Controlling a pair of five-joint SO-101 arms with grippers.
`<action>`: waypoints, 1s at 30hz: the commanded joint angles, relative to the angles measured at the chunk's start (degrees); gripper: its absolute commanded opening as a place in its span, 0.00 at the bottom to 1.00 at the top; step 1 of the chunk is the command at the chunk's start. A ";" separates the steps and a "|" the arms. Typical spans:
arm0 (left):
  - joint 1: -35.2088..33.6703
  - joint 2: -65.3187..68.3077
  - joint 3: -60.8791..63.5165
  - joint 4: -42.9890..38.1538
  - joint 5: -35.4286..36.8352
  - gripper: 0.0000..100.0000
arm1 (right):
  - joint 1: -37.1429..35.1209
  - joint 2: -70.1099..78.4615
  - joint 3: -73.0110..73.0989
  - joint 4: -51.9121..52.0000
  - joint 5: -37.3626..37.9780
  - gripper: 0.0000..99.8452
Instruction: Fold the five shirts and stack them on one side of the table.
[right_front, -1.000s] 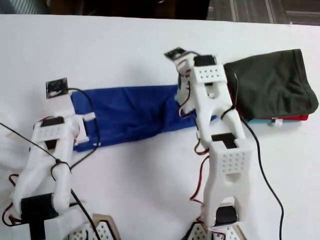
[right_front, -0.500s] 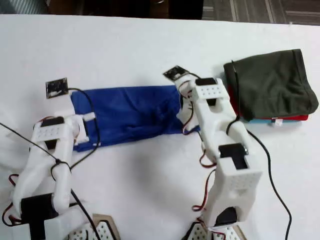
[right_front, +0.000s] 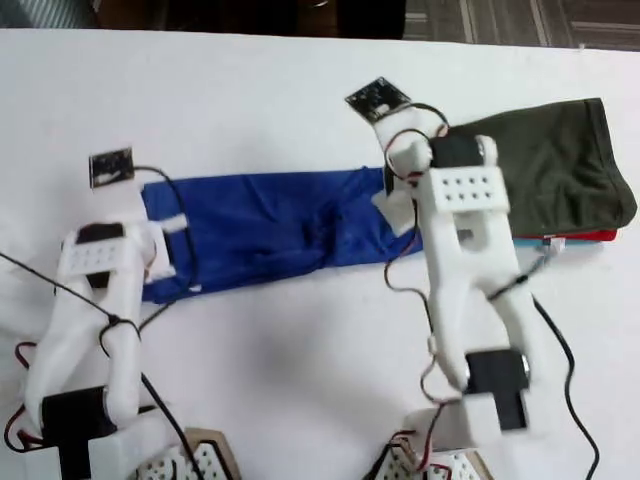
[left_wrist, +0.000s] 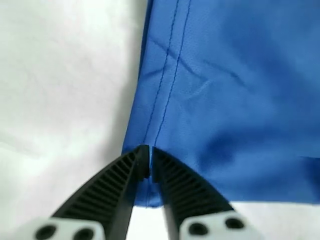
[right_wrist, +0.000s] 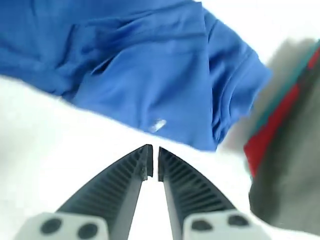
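Bench (right_front: 300, 80) first: a white surface, with the blue shirt (right_front: 260, 232) lying across its middle, already narrowed into a long strip. At the right side sits the stack, with a dark green shirt (right_front: 550, 170) on top and a red shirt (right_front: 592, 236) and a teal edge (right_front: 525, 242) showing beneath it.

I judge the step in hand to be the cross-fold on the blue one, since the strip is not yet halved. My left gripper (left_wrist: 150, 162) sits at the strip's left hem, fingers pressed together and, as far as I can tell, nipping the cloth. My right gripper (right_wrist: 152, 162) hangs over bare bench just beside the strip's right end, fingers closed on nothing.

The next move calls for the right fingers to part and take that end. One end must then go squarely over the other before the shirt goes onto the stack.
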 joint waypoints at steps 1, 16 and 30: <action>0.79 -2.20 -11.56 10.90 -3.43 0.18 | 0.75 -8.57 4.84 2.51 0.35 0.12; -4.31 12.40 -19.03 5.19 -2.11 0.30 | 27.38 -35.21 35.43 -1.98 13.54 0.16; -2.73 35.08 -30.64 5.54 5.54 0.30 | 37.93 -54.11 52.48 -2.07 21.10 0.16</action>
